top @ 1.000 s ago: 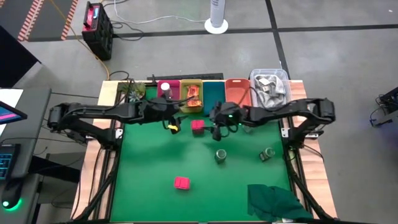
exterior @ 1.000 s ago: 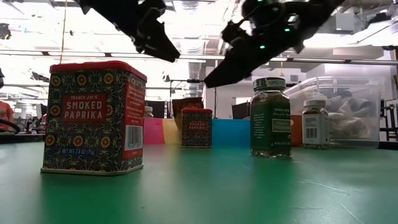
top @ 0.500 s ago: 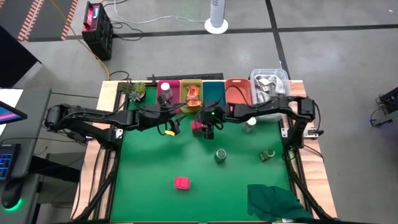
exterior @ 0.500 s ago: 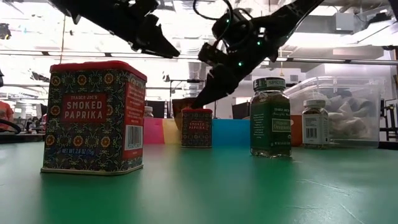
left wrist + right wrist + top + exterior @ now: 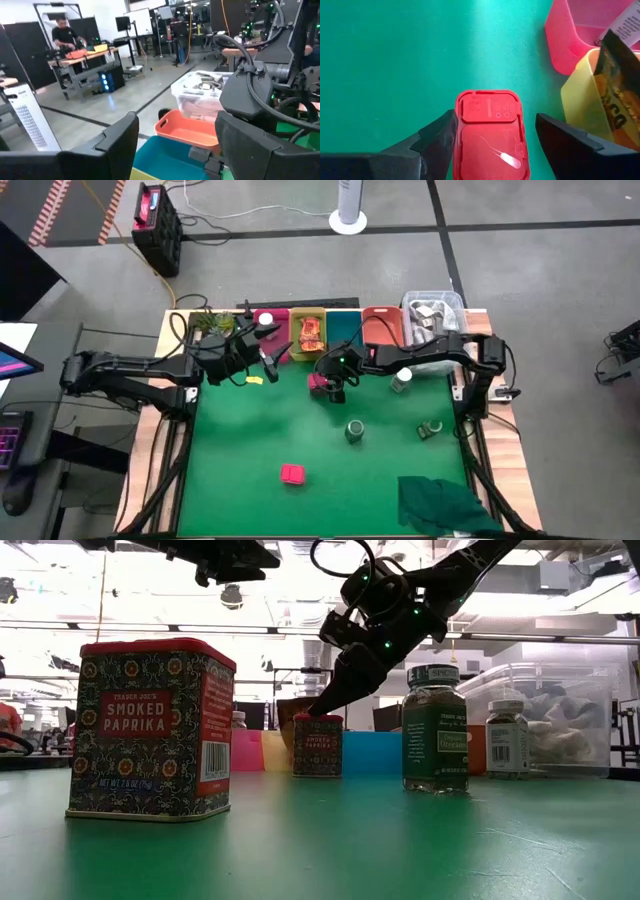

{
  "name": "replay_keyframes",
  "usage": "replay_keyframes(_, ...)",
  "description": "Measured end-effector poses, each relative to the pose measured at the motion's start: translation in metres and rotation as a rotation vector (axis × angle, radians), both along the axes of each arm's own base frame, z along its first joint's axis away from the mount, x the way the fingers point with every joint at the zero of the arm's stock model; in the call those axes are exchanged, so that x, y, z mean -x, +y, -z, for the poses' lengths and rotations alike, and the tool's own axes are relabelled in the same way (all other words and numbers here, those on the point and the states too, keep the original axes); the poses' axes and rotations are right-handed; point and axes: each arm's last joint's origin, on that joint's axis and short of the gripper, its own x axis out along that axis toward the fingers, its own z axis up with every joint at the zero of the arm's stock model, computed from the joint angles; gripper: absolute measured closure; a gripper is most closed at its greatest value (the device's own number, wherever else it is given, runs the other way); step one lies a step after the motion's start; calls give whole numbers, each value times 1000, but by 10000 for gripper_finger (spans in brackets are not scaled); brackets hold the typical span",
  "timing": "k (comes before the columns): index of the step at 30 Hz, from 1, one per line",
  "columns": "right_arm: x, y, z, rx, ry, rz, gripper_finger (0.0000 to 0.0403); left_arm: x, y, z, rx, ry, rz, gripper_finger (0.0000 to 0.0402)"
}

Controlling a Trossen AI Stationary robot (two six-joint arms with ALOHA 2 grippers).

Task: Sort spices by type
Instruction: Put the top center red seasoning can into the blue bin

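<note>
Overhead and level views of the green table with my two arms reaching toward the row of bins at its far edge. My right gripper is lowered over a pink paprika box standing just in front of the yellow bin; in the right wrist view the box's hinged red lid lies between my two fingers, which are spread wide on either side of it with bare green showing in the right gap only, so I cannot see any contact there. In the level view the fingertips reach the top edge of that box. My left gripper hangs raised near the pink bin, its fingers apart and holding nothing; past them show the orange bin and a clear tub. A second pink box stands alone near the front of the table, looming large in the level view. Two green-lidded jars stand right of centre, well apart from each other. A white-capped jar sits in the pink bin, another stands beside my right arm, and an orange-brown packet lies in the yellow bin
</note>
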Motion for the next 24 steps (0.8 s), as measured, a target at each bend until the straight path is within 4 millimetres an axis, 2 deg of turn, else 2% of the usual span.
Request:
replay_keyframes(6,-1,0,-2,-4,-12,6,102,-3,0,8,36,45,1,153)
replay_keyframes(14,-10,-1,-19,-4,-10,9,102,-3,0,9,15,76,0,153)
replay_keyframes(24,-8,6,-17,-110,44,120,101,-2,4,14,45,107,-14,153)
